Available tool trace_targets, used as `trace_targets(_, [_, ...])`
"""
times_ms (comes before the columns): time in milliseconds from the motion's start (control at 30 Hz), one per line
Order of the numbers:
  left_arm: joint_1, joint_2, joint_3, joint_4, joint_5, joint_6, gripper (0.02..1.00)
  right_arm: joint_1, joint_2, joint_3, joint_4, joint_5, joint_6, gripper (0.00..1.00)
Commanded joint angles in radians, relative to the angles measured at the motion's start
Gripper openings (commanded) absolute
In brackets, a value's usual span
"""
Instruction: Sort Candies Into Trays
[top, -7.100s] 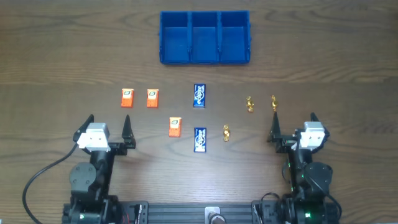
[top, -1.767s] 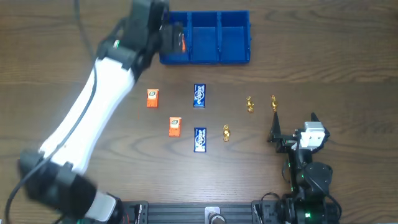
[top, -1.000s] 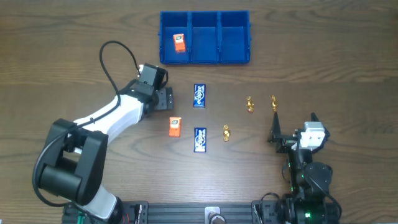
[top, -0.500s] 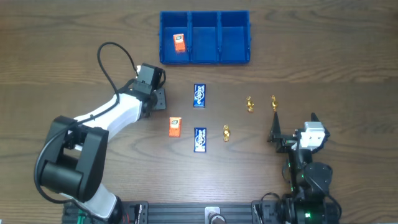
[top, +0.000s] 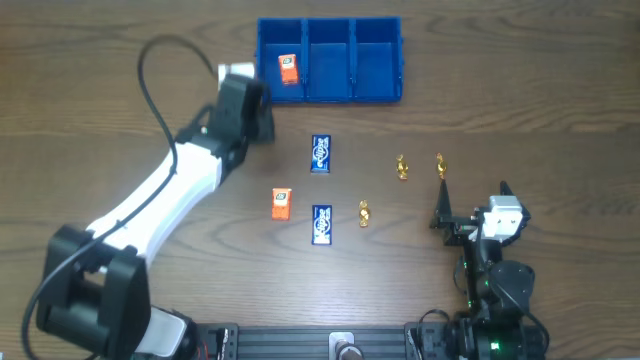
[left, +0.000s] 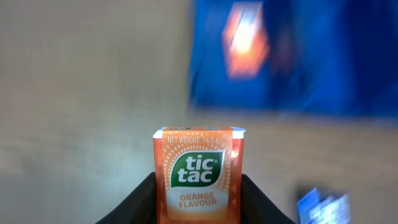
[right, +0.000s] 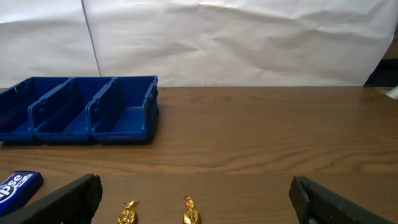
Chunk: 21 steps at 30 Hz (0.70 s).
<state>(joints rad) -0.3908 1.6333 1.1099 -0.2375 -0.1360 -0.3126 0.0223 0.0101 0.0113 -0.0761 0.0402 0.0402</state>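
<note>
**Left claw** (left: 199, 210): clamped on an orange candy box (left: 199, 174). The box stands upright between the two dark fingers (left: 132, 210), label toward the wrist camera. Claw and box hang over the wooden table (top: 120, 90), short of the tray.

**Beyond the left claw:** the blue three-compartment tray (top: 330, 97), near its left front corner. A second orange box (top: 288, 68) lies in the left compartment, the one closest to the claw.

**Back from the left claw, toward the arm bases:**
- A third orange box (top: 282, 203) lies flat on the table.
- One blue packet (top: 320, 154) lies near the claw, on the side toward the right arm.
- A second blue packet (top: 321, 224) lies just beside the third orange box.

**Right claw** (right: 199, 211): fingers spread wide apart, nothing between them. It is raised above the table, close to its own base.

**Ahead of the right claw:**
- Two gold-wrapped candies (top: 401, 167) (top: 439, 163) lie near each other on the table.
- A third gold candy (top: 364, 212) lies apart from them, toward the second blue packet.
- The tray stands well beyond all three
</note>
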Motion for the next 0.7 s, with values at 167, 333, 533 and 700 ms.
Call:
trace_targets(167, [-0.009,0.305,0.711,-0.288,-0.083,0.089,0.308,-0.006,-0.007,-0.003,-0.003,0.002,-0.008,0.998])
trace_targets(333, [0.0,0.532,0.901,-0.33,0.027,0.069,0.332,-0.006,-0.007,-0.003,-0.003,0.002,-0.008,0.998])
trace_targets(533, [0.003,0.578,0.905,-0.332,0.033,0.062,0.338,-0.006,-0.007,-0.003,-0.003,0.002,-0.008,0.998])
trace_targets(700, [0.016,0.578,0.905,-0.335,0.033,0.062,0.424,-0.006,-0.007,-0.003,-0.003,0.002,-0.008,0.998])
